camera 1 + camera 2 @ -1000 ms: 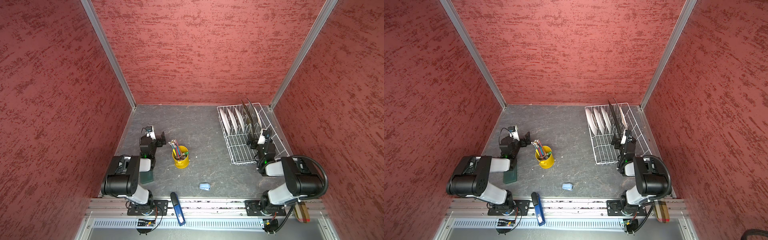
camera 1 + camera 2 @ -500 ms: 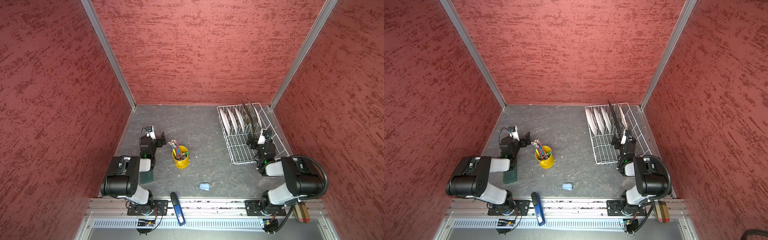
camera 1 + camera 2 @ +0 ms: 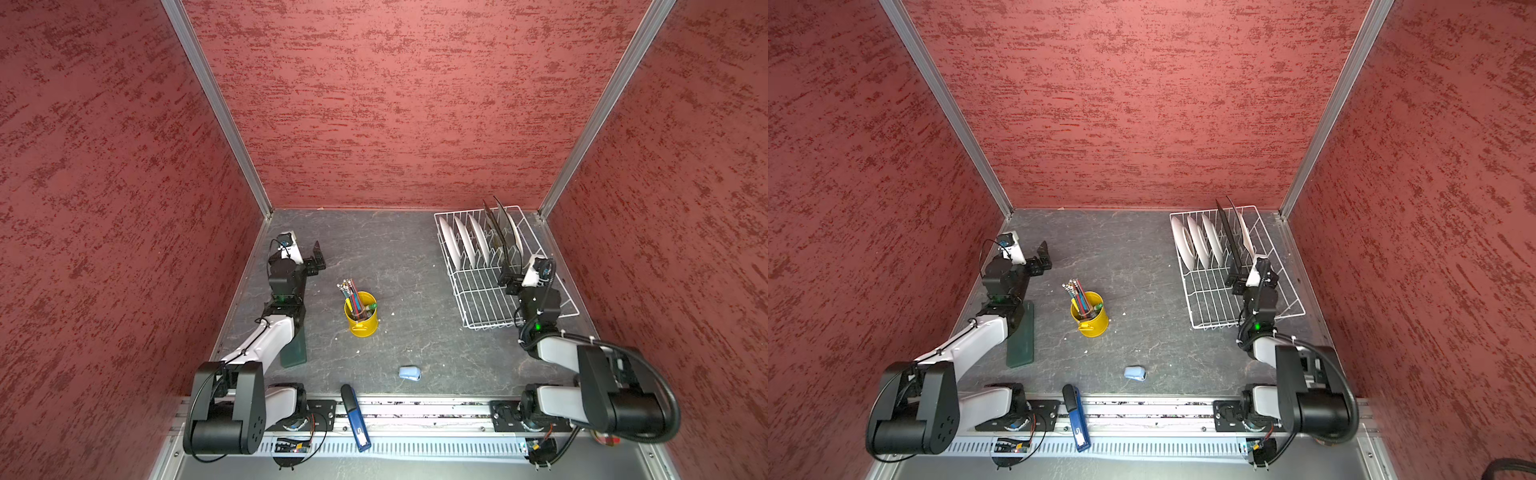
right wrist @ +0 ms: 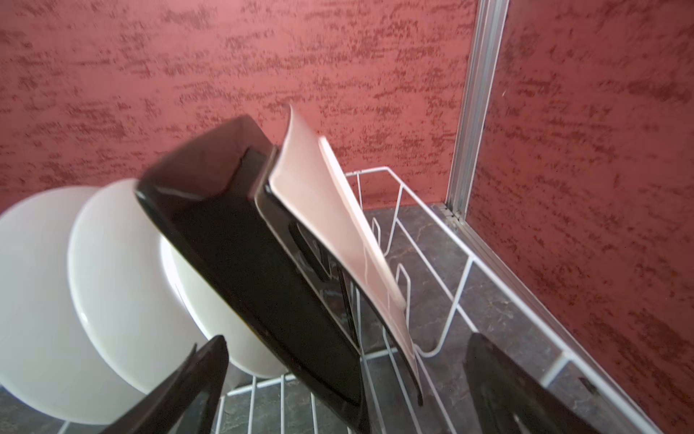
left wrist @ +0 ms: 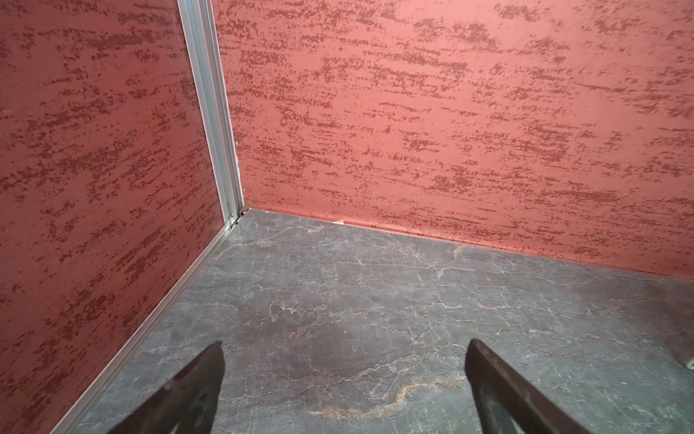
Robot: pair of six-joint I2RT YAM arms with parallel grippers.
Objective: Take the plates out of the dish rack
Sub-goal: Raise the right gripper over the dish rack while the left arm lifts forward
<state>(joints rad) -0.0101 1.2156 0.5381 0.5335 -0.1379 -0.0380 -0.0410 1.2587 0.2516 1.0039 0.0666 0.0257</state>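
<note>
top views first. the rack (image 3: pixel 478 300) sits in the far right corner of the counter (image 3: pixel 395 257), with its long axis running near to far. the plates (image 3: pixel 465 245) are all in its far half, standing on edge in a row across it. there are three white round plates (image 3: pixel 451 243) on the left and two dark-backed square plates (image 3: pixel 500 237) on the right. they're all nearly edge-on from above and leaning a bit. the right hand (image 3: pixel 511 274) hovers over the bare near half of the rack, right up at the near edge of the square plates. it's spread wide with nothing in it. the left hand (image 3: pixel 316 261) is over by the far left of the counter, well apart from the rack, also wide and empty. a yellow cup (image 3: pixel 361 318) of pencils stands between the arms. both top views show the same layout.

left wrist: the left hand (image 5: pixel 345 344) has its fingers (image 5: pixel 195 390) far apart over bare counter, pointing at the wall corner.

right wrist: the right hand (image 4: pixel 347 338) is gaping and holding nothing. the square plates (image 4: pixel 244 244) are dead ahead, their near edges lined up with the gap between the fingers (image 4: pixel 195 383). can't tell if anything touches. the closer one shows a glossy dark back, the other a pale face. the round plates (image 4: pixel 112 270) are just beside them, pale sides toward the camera, all tilted in the rack (image 4: pixel 462 285).
</note>
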